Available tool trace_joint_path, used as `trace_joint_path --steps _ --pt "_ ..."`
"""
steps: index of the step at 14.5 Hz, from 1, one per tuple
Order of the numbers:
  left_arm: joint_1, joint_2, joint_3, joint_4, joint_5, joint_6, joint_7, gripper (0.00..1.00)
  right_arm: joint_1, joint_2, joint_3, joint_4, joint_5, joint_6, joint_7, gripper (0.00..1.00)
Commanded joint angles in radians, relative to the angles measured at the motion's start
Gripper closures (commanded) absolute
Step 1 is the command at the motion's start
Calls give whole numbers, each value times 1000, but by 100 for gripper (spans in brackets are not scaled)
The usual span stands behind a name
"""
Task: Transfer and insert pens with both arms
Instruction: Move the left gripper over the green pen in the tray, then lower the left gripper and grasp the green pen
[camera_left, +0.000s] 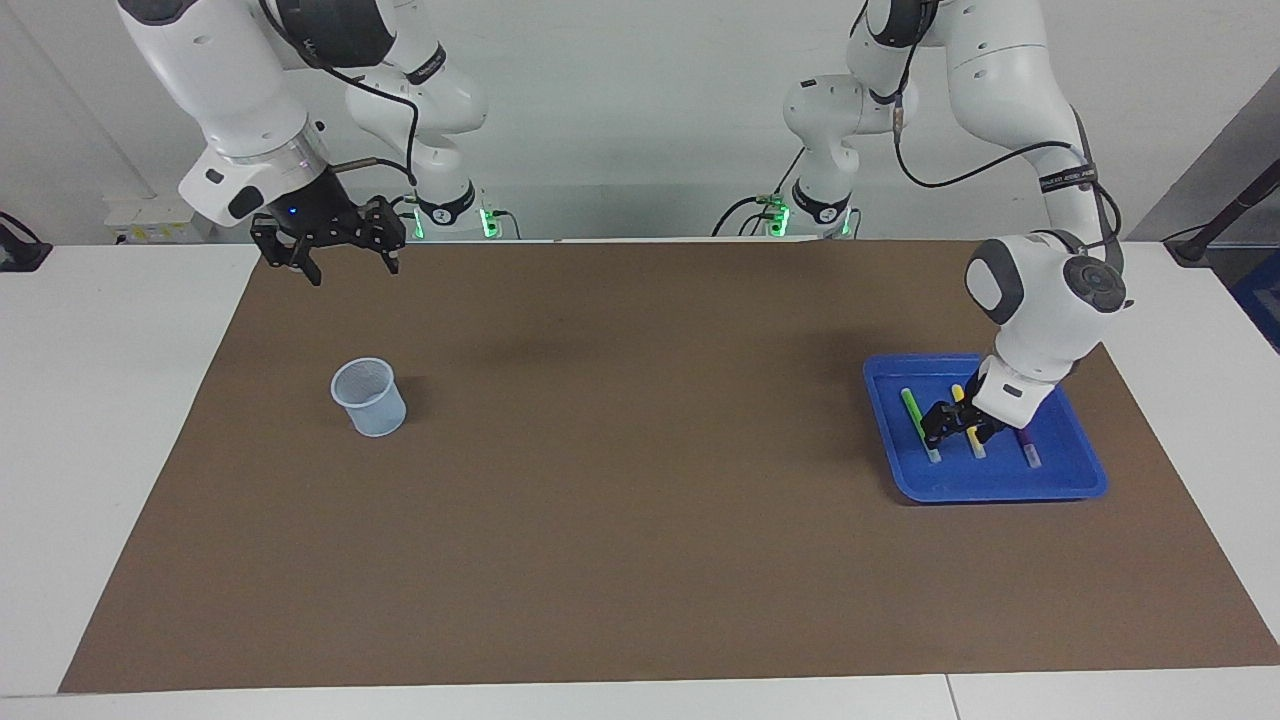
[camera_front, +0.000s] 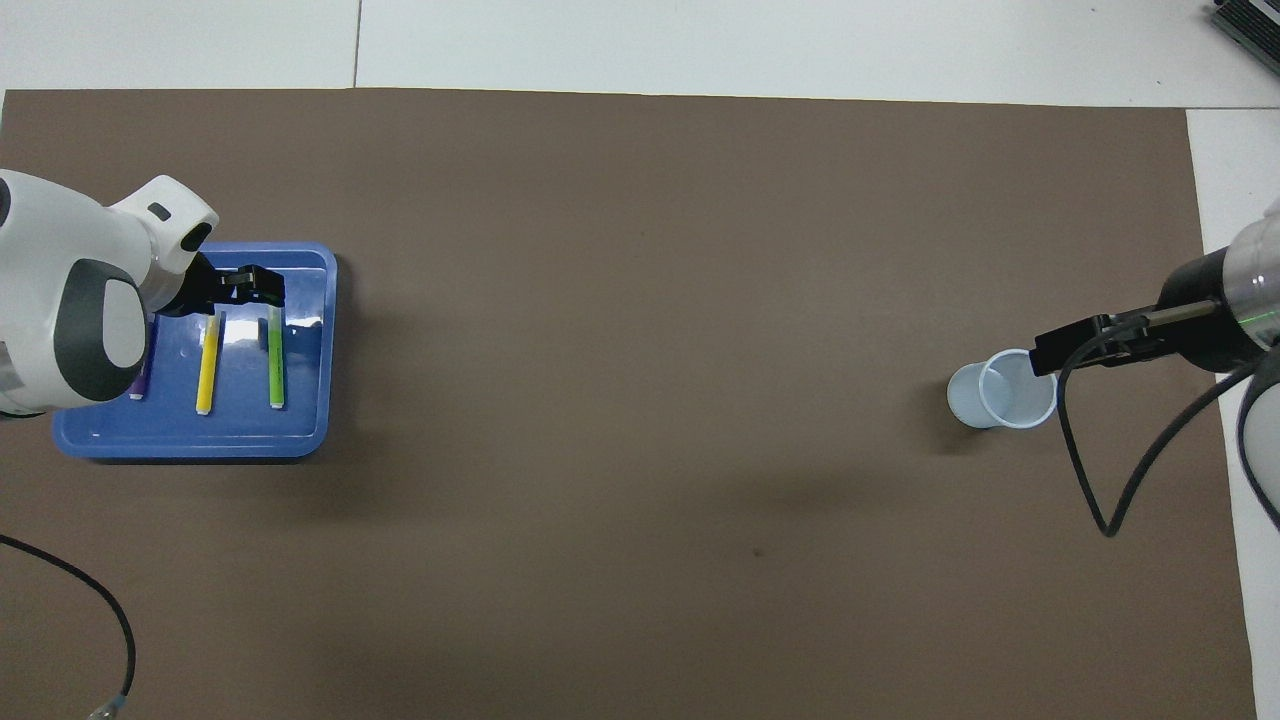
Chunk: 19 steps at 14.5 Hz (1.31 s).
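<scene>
A blue tray (camera_left: 1000, 490) (camera_front: 190, 440) lies at the left arm's end of the table and holds three pens side by side. They are green (camera_left: 915, 412) (camera_front: 275, 355), yellow (camera_left: 979, 450) (camera_front: 207, 360) and purple (camera_left: 1027, 450) (camera_front: 139, 385). My left gripper (camera_left: 955, 430) (camera_front: 258, 286) is low over the tray, open, with its fingers above the ends of the yellow and green pens. The left arm hides most of the purple pen in the overhead view. My right gripper (camera_left: 350, 268) (camera_front: 1047, 352) waits open, raised over the mat at the right arm's end.
A pale mesh cup (camera_left: 369, 398) (camera_front: 1003, 392) stands upright on the brown mat (camera_left: 640, 480) at the right arm's end. Two smaller white arms (camera_left: 440, 120) stand at the robots' edge of the table. A black cable (camera_front: 100, 610) lies by the left arm.
</scene>
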Motion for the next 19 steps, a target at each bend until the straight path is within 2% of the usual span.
trace_joint_path --steps 1,10,19 --pt "4 8 -2 -41 -20 60 20 8 -9 -1 5 1 13 -3 -5 0" --pt "4 27 -2 -62 -20 111 42 8 -9 -1 5 1 13 -3 -6 0" --pt "1 38 0 -91 -20 140 42 22 -9 -1 5 1 13 -3 -5 0"
